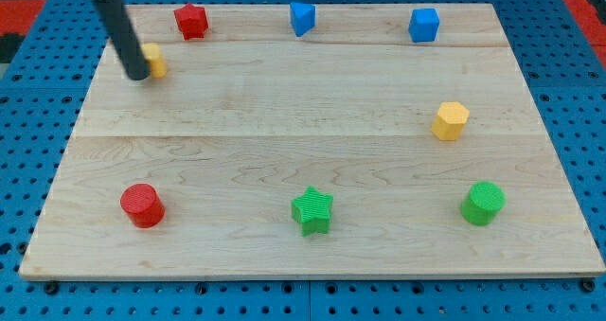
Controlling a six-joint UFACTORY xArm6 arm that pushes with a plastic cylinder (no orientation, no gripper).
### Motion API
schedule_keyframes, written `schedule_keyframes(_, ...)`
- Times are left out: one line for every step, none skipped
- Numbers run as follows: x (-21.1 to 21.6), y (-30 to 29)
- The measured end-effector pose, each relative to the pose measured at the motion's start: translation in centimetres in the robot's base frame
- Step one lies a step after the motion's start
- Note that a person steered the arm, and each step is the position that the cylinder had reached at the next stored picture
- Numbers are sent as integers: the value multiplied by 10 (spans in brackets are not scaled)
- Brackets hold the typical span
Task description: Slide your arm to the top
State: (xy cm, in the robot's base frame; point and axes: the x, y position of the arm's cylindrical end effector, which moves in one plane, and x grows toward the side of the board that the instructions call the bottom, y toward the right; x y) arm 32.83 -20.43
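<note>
My dark rod comes down from the view's top left, and my tip (138, 76) rests on the wooden board (284, 122) near its upper left corner. The tip touches the left side of a small yellow block (154, 61) and partly hides it, so its shape is unclear. A red block of star-like shape (190, 21) sits just up and right of the tip. A blue block (302, 18) and a blue cube (424, 25) lie along the top edge.
A yellow hexagonal block (451, 120) sits at the right. Along the bottom are a red cylinder (142, 205), a green star (312, 210) and a green cylinder (484, 203). A blue pegboard (38, 94) surrounds the board.
</note>
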Motion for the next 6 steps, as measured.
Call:
schedule_keyframes(-25,15)
schedule_keyframes(-16,93)
schedule_keyframes(-27,189)
schedule_keyframes(-85,214)
schedule_keyframes(-124,255)
schedule_keyframes(-134,226)
